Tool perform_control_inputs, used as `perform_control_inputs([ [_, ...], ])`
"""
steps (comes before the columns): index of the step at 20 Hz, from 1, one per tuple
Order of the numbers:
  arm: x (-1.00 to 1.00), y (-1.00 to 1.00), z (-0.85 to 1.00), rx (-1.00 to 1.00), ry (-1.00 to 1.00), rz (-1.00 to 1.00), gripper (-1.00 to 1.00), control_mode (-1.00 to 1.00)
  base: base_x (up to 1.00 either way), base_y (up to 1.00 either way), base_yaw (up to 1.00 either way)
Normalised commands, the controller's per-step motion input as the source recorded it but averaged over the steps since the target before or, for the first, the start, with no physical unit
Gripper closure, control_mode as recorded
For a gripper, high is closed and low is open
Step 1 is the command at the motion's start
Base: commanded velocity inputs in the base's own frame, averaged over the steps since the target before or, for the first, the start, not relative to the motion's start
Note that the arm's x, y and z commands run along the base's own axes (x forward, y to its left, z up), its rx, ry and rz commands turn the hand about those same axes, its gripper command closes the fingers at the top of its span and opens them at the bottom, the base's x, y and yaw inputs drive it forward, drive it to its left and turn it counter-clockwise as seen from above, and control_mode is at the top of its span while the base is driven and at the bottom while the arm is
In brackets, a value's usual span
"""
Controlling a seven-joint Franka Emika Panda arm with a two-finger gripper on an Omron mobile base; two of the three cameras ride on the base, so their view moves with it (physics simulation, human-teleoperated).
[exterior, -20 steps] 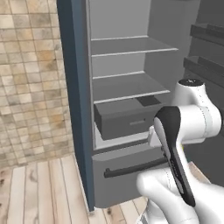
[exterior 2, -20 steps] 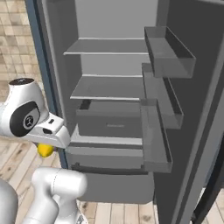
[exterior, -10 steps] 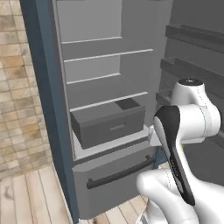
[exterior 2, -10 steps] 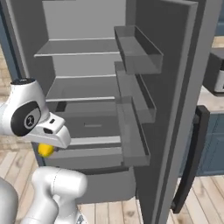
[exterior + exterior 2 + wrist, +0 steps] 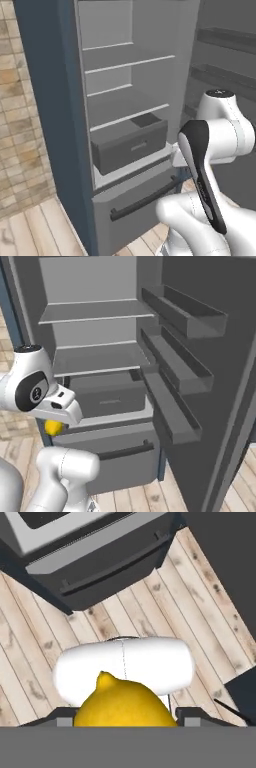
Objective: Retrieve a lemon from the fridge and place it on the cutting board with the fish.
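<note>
Nearest to us, in the hand view, the lemon (image 5: 122,704) sits between the two dark finger tips of our claw (image 5: 122,718), one tip at each side of the fruit, so we read the claw as pinching the lemon. Its small nub points up in that view. Just behind it lies a rounded white part of our own arm, and past that the pale wooden floor (image 5: 210,612) runs in slanted planks.

The right base view gives the same fruit from outside: a bit of yellow lemon (image 5: 53,427) peeks out under the white hand, low at the left, in front of the fridge (image 5: 170,421) and outside its compartments. That view does not show the finger tips themselves. In the left base view our arm covers the hand, so neither lemon nor claw can be made out there.

Farther off, the hand view shows the fridge's lower drawer front with its dark bar handle (image 5: 117,562). The left base view shows the fridge (image 5: 45,100) with its navy frame, an inner grey drawer (image 5: 130,145) and bare shelves above it. The right base view adds the open door with its three shelves (image 5: 175,361), which the left base view catches at its right edge. A tan tiled wall (image 5: 20,150) stands left of the fridge.
</note>
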Motion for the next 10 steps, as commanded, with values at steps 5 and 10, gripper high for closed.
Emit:
perform_control_inputs([
  [5, 0.0, 0.0, 0.0, 0.0, 0.0, 0.0, 1.0, 1.0, 0.3, 1.0, -0.2],
  [10, 0.0, 0.0, 0.0, 0.0, 0.0, 0.0, 1.0, 1.0, -0.19, 0.26, -0.38],
])
